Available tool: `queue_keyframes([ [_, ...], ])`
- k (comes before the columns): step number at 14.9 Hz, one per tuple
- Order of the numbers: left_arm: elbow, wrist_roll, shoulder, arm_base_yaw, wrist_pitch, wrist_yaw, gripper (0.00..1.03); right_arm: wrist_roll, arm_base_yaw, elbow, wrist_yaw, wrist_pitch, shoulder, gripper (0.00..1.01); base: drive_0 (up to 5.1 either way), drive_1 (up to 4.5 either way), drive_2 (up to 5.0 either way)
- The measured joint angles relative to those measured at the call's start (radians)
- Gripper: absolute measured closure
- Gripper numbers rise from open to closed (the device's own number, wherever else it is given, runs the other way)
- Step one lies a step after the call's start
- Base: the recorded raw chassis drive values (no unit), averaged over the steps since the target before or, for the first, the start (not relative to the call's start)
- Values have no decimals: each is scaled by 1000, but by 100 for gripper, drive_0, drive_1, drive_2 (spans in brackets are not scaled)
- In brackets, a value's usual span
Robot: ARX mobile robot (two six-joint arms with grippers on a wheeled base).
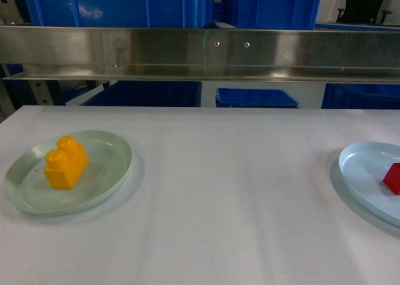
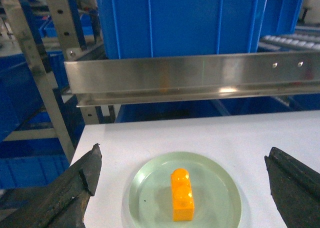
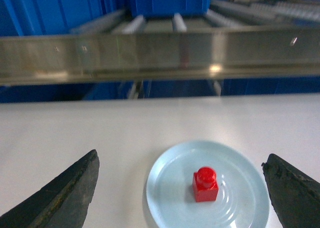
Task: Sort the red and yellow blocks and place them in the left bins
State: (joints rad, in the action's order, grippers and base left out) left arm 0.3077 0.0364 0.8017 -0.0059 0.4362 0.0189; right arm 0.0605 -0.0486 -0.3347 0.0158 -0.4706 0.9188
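The orange-yellow block with two studs lies on a pale green plate at the table's left; in the left wrist view the same block sits centred under my open left gripper, whose dark fingers stand wide on both sides above it. The red block rests on a pale blue plate at the right edge. My right gripper hangs open above the red block. Blue bins stand behind a steel rail. Neither gripper shows in the head view.
A steel rail runs across the far side of the white table. More blue crates sit lower behind it. A metal rack upright stands at the left. Rollers show beyond the rail.
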Motion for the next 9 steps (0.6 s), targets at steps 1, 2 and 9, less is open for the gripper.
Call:
queue_keyframes([
  [1, 64, 20, 134, 0, 8, 14, 5, 24, 26, -99, -47, 47, 180, 3, 0, 0, 0],
  [2, 117, 51, 274, -7, 40, 11, 5, 58, 44, -178, -92, 84, 328, 3, 0, 0, 0],
  [9, 211, 77, 726, -7, 220, -100, 5, 53, 76, -331, -64, -55, 713, 3, 0, 0, 0],
])
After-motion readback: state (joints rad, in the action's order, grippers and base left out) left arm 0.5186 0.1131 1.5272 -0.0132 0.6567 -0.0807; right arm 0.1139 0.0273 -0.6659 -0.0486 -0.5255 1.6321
